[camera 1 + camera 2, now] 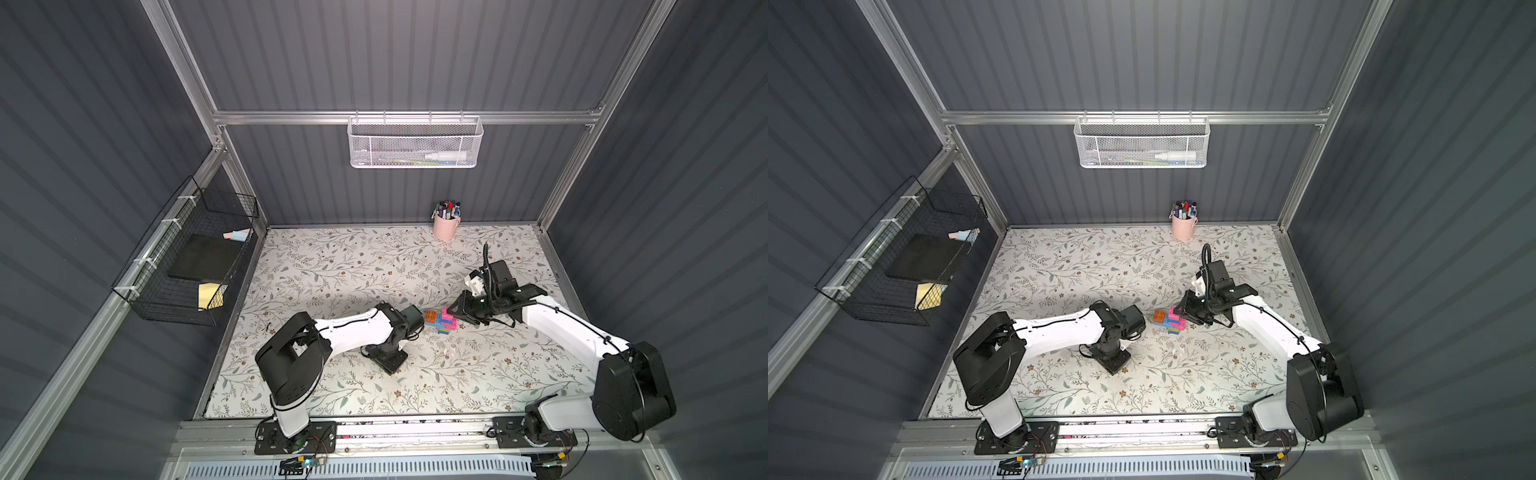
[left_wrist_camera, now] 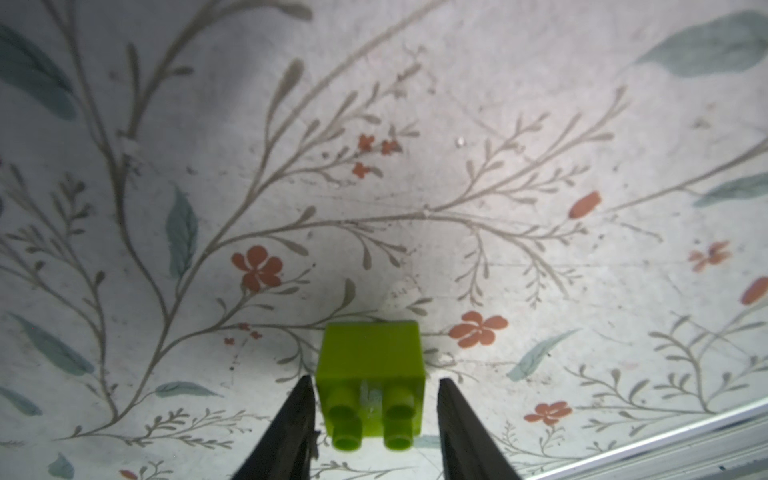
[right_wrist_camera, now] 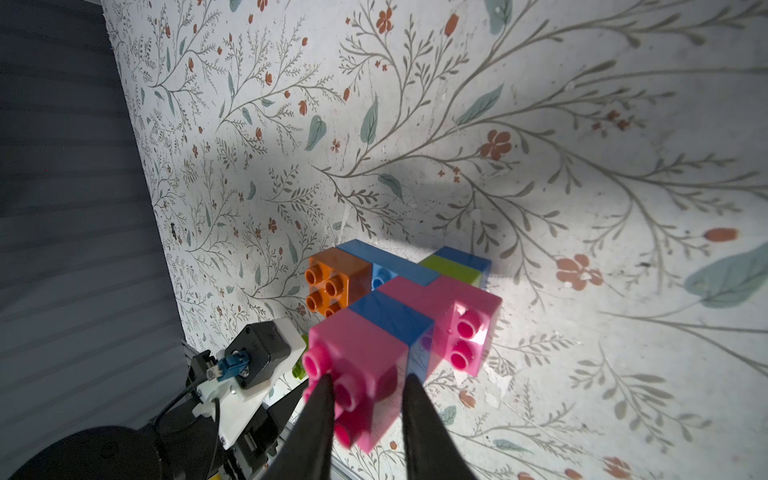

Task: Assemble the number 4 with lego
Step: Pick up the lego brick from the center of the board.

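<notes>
The number 4 [image 1: 441,322] [image 1: 1169,322] is held upright mid-table, a partly built figure of pink, blue, green and orange lego. In the right wrist view a light-blue bar [image 3: 388,259] crosses it, with an orange brick [image 3: 338,276] beside the bar. My right gripper [image 3: 368,376] [image 1: 456,309] is shut on the pink end brick [image 3: 353,345]. A loose lime-green brick [image 2: 372,353] lies on its side on the mat, between the jaws of my left gripper [image 2: 374,379]. One finger is at the brick's side and a gap shows at the other. In both top views the left wrist hides this brick.
A pink cup of marker pens [image 1: 445,227] stands at the back of the floral mat. A black wire basket [image 1: 187,266] hangs on the left wall and a white mesh basket [image 1: 415,143] on the back wall. The mat's metal edge [image 2: 665,440] runs close to the green brick.
</notes>
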Motion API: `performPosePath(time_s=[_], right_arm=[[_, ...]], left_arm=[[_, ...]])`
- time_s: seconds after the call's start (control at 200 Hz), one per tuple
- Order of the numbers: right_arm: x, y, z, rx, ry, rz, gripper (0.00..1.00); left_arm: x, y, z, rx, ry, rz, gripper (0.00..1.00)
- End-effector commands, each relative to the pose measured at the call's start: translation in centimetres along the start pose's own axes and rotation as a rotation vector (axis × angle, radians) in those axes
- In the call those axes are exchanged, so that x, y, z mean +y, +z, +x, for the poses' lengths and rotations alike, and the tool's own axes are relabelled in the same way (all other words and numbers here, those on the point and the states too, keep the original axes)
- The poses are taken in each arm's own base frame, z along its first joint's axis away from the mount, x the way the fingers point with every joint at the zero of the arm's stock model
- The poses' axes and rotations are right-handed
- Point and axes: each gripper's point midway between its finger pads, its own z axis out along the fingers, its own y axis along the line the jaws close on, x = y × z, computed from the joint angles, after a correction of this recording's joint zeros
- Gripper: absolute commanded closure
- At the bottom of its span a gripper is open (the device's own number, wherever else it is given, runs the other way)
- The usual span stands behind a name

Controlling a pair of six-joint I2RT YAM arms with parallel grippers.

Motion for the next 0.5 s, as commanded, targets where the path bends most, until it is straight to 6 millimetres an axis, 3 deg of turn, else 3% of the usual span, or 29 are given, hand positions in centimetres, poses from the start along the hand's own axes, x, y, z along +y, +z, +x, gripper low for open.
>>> performPosePath(time_s=[0.0,0.17,0.32,0.495], right_arm=[[-4.4,1.0,2.4,0.086,0.06,0.171,0.7],[-4.5,1.0,2.5,0.087,0.061,0.171,0.7],[-4.5,1.1,2.6,0.091,0.061,0.17,0.7],[-4.6,1.2,2.6,0.093,0.063,0.167,0.7]], left_arm=[[0.1,0.0,0.3,0.011,-0.003,-0.012,0.59],[0.1,0.0,0.1,0.002,-0.012,-0.017,0.72],[-0.1,-0.3,-0.2,-0.006,-0.038,-0.008,0.76],[-0.2,-3.1,-2.5,-0.075,-0.107,-0.008,0.83]])
